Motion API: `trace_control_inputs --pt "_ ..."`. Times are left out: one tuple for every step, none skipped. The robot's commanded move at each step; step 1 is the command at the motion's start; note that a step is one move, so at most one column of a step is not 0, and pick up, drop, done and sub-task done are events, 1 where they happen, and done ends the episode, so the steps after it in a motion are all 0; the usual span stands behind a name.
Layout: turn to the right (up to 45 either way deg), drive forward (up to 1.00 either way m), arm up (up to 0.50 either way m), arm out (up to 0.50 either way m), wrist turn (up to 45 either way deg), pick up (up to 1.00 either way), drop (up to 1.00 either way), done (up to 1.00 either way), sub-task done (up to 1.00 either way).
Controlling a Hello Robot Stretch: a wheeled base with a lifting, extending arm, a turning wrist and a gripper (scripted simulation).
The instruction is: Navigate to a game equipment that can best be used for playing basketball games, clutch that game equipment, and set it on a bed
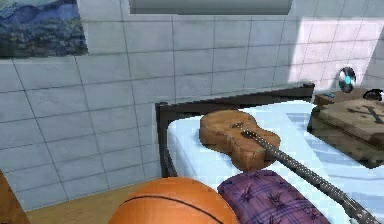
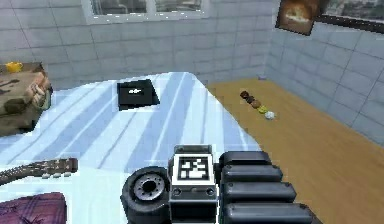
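An orange basketball bulges up from the forward view's bottom edge, in front of the bed. The bed has a dark frame and a blue and white striped sheet. In the arm side view the arm's dark bar rises at the bottom edge over the sheet, with a white marked square at its end. Left of the square sits the gripper's round dark body, low over the bed. I cannot make out its far end, so I cannot tell whether it holds anything.
A brown guitar lies on the bed, its neck reaching across. A purple plaid cushion, a black flat item and a brown case also lie there. Small objects dot the wooden floor beside tiled walls.
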Motion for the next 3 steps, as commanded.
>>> trace_control_inputs --pt "-3.0 0.0 0.0 0.0 0.0 0.0 0.0 0.0 0.0" --pt "0.0 0.15 0.0 0.0 0.0 0.0 0.0 0.0 0.0" --pt "45.0 0.0 0.0 0.0 0.0 0.0 0.0 0.0 0.0"
